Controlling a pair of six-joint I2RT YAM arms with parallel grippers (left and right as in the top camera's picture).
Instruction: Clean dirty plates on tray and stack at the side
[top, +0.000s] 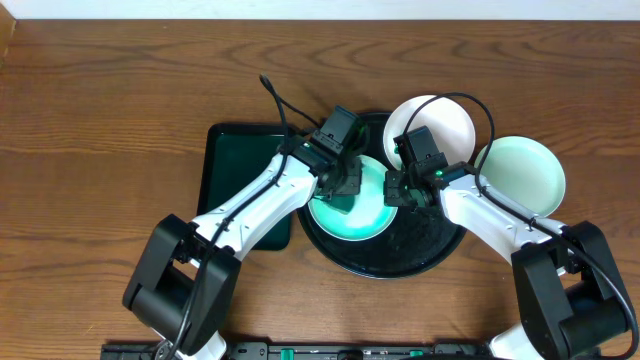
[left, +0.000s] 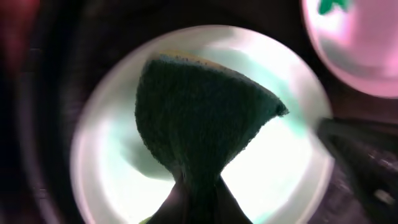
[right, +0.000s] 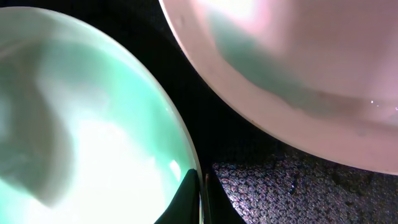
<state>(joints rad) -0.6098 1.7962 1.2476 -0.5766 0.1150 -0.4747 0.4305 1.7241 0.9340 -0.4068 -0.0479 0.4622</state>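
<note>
On my wood-grain table (top: 100, 100), the glossy black tray (top: 400, 262) holds a round mint plate (top: 362, 224). My left gripper (top: 345, 185) clamps a coarse sponge (left: 199, 112) over it, and my right gripper (top: 398, 190) pinches its three-o'clock rim.

Left hand (top: 345, 188) and right hand (top: 396, 190) sit over the mint plate (top: 355, 222) on the black tray (top: 400, 262)

the mint plate (top: 356, 218) looks glossy, the sponge (left: 199, 118) coarse, the table (top: 100, 90) wooden.

Overhead downward, wrists close over plate (top: 352, 224)
</note>
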